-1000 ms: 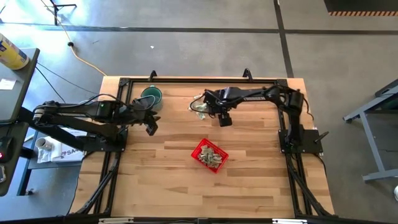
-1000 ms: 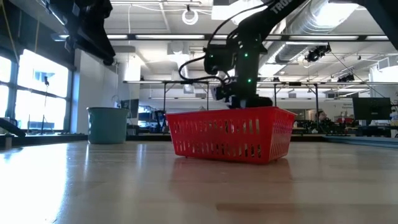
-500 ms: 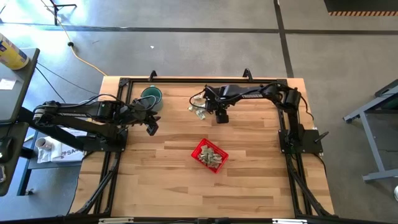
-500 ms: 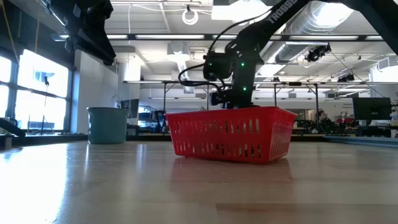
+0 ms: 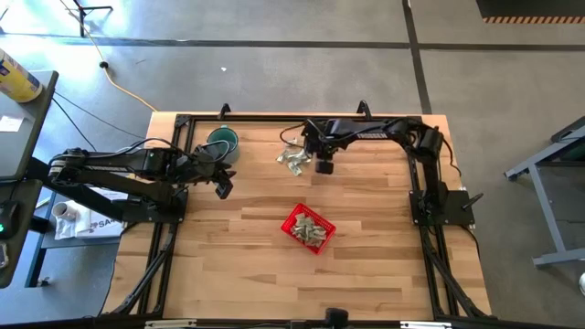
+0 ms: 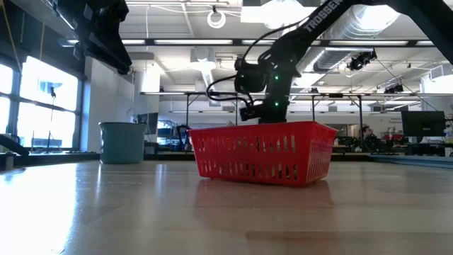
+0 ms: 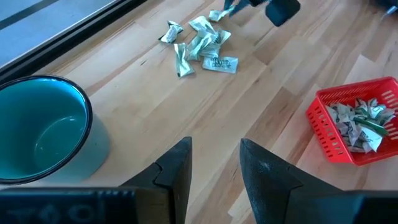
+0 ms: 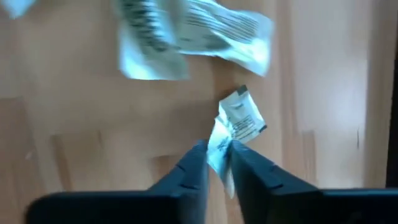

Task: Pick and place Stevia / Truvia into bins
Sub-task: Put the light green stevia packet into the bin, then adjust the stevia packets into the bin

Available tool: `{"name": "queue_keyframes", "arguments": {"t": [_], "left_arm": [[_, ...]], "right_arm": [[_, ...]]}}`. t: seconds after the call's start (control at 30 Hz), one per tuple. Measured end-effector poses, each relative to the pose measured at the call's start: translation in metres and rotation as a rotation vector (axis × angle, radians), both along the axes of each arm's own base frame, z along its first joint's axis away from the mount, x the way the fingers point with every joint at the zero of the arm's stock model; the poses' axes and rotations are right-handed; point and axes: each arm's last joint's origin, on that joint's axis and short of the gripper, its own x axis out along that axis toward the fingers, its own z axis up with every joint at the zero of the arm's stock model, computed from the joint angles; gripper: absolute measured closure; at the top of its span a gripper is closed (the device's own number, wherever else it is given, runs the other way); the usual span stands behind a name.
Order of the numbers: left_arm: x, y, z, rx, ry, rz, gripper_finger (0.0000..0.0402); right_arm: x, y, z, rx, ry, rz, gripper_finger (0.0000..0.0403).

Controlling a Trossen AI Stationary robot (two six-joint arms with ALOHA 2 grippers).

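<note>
While the left gripper (image 7: 214, 165) waits spread by the cup (image 7: 40, 134), the right gripper's (image 8: 216, 163) jaws pinch a sachet (image 8: 239, 118) at upper centre, next carrying it down-frame to the red basket (image 5: 291, 225).

Grey concrete floor (image 5: 274, 73); bright windows (image 6: 42, 99).

Right gripper (image 8: 216, 163): arm stretched across the table's far side, fingers pinched together. Left gripper (image 7: 214, 165): arm waiting at left edge, fingers parted.
</note>
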Motion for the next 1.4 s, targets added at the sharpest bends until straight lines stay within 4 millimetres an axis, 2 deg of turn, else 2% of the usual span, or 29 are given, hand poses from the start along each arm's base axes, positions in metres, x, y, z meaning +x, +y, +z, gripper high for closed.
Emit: {"name": "queue_keyframes", "arguments": {"t": [0.13,0.27,0.37,0.53,0.67,0.8,0.93,1.03,1.13,1.27,1.4], "left_arm": [[0.000,0.000,0.000,-0.020,-0.007,0.004,0.0234],[0.000,-0.001,-0.001,-0.049,-0.004,-0.019,0.0234],[0.000,-0.002,-0.001,-0.076,0.000,-0.044,0.0234],[0.000,-0.003,-0.001,-0.076,0.005,-0.055,0.0234],[0.000,-0.003,-0.002,-0.046,0.028,-0.087,0.0234],[0.000,-0.003,-0.002,-0.004,0.049,-0.130,0.0234],[0.002,-0.003,0.000,0.026,0.036,-0.160,0.0234],[0.003,-0.003,0.001,0.017,0.024,-0.171,0.0234],[0.008,-0.004,-0.002,-0.010,0.038,-0.191,0.0234],[0.021,-0.005,-0.011,-0.014,0.095,-0.235,0.0234],[0.043,-0.006,-0.022,0.010,0.124,-0.302,0.0234]], "right_arm": [[-0.003,-0.007,0.000,0.017,-0.022,-0.100,0.0395],[-0.001,-0.004,0.007,0.058,-0.037,-0.195,0.0397],[0.004,0.012,0.030,0.111,-0.067,-0.223,0.0400],[0.004,0.066,0.086,0.251,-0.158,-0.223,0.0401],[-0.003,0.121,0.115,0.431,-0.188,-0.257,0.0402],[0.004,0.178,0.123,0.624,-0.205,-0.238,0.0402],[0.018,0.220,0.107,0.694,-0.183,-0.246,0.0398],[0.021,0.236,0.092,0.668,-0.128,-0.294,0.0382],[0.018,0.242,0.084,0.592,-0.091,-0.348,0.0349],[0.014,0.244,0.087,0.539,-0.108,-0.408,0.0282],[0.002,0.240,0.100,0.453,-0.125,-0.478,0.0213]]}}
